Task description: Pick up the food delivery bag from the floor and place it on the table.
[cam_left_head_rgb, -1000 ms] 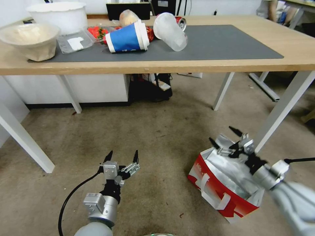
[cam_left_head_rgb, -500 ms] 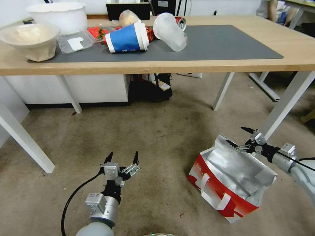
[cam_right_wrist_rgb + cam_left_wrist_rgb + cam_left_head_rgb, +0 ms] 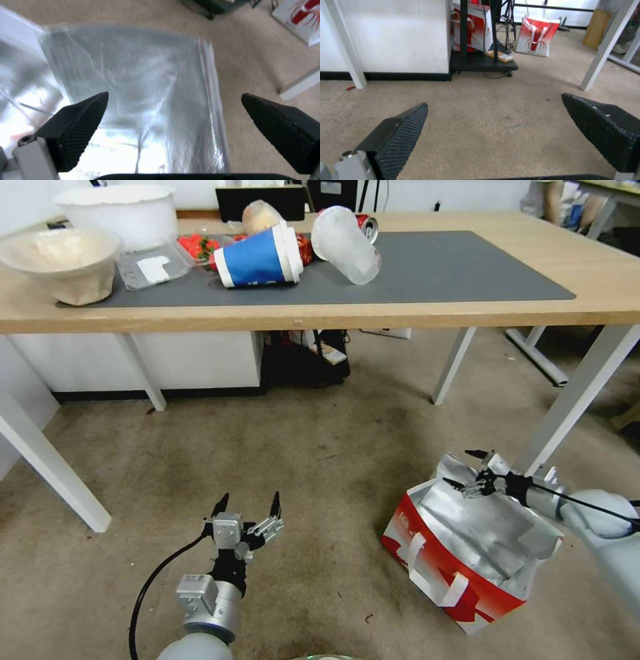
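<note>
A: What sits nearest the camera in the head view?

B: At the lower left of the frame, the left gripper (image 3: pixel 247 505) hangs low over the floor (image 3: pixel 313 460), its jaws spread wide with nothing between them. The left wrist view shows the same: two black fingertips (image 3: pixel 403 130) apart over bare carpet.

A: And the surface itself?

B: Beige-brown, worn and blotched, with a darker stained patch towards the middle of the frame.

A: Where is the food delivery bag (image 3: pixel 460 543)?

B: At the lower right of the frame, standing on the floor just beside a white table leg (image 3: pixel 580 393). Red and white outside, crumpled silver foil at its open mouth, white handles drooping down the near side.

A: The right arm?

B: The right gripper (image 3: pixel 470 470) reaches in from the right edge and hovers at the upper rim of the foil. Its jaws are open and hold nothing. In the right wrist view the foil lining (image 3: pixel 133 95) lies under the spread fingers.

A: Farther back?

B: The table (image 3: pixel 600 267) spans the upper frame: light wood on white legs, with a dark grey mat (image 3: pixel 433 267). On the mat lie a blue-and-white paper cup (image 3: pixel 257 257) and a clear plastic cup (image 3: pixel 347 243), both tipped over. At the upper left stand a beige bowl (image 3: pixel 63 263) and a white tub (image 3: pixel 117 210). Beneath the table, a black wheeled stand (image 3: pixel 483 63) sits by a white wall panel, and another red-and-white bag (image 3: pixel 536 35) stands behind it.
</note>
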### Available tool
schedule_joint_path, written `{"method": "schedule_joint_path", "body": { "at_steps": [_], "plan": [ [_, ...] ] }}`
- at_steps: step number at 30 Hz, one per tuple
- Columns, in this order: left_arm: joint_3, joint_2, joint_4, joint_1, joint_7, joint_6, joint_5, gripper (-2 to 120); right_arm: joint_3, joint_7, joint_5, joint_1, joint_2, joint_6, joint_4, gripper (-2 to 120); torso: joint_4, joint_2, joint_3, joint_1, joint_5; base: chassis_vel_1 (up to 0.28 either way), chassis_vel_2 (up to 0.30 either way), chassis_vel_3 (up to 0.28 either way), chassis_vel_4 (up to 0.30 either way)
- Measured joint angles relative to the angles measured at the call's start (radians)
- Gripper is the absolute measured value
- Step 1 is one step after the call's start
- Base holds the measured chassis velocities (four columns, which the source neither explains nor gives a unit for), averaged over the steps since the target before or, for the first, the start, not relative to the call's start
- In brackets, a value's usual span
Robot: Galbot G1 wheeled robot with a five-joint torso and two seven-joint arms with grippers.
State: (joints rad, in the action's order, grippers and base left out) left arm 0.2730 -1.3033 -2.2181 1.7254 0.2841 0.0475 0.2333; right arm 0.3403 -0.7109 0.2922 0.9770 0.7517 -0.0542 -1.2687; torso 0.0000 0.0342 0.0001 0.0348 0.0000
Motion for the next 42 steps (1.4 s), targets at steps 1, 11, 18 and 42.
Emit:
{"method": "schedule_joint_path", "body": {
  "at_steps": [1,11,18,42],
  "plan": [
    [0.000,0.000,0.000,0.000,0.000,0.000,0.000,100,0.000,0.000,0.000,0.000,0.000,0.000,0.000,100,0.0000,0.000,0.000,0.000,0.0000,0.000,0.000,0.000,0.000],
    [-0.002,-0.003,0.005,0.003,0.002,-0.004,-0.001,100,0.003,-0.043,0.015,-0.003,0.023,0.000,0.056,76,0.0000,0.000,0.000,0.000,0.0000,0.000,0.000,0.000,0.000],
    [-0.003,-0.002,0.005,0.009,0.005,-0.009,-0.004,100,0.017,-0.051,0.030,0.005,0.026,-0.010,0.067,47,-0.0001,0.000,0.000,0.000,0.0000,0.000,0.000,0.000,0.000],
    [0.003,0.004,-0.029,0.011,0.031,0.001,0.030,100,0.110,-0.147,0.265,0.109,-0.005,-0.062,-0.063,0,-0.0001,0.000,0.000,0.000,0.0000,0.000,0.000,0.000,0.000]
  ]
}}
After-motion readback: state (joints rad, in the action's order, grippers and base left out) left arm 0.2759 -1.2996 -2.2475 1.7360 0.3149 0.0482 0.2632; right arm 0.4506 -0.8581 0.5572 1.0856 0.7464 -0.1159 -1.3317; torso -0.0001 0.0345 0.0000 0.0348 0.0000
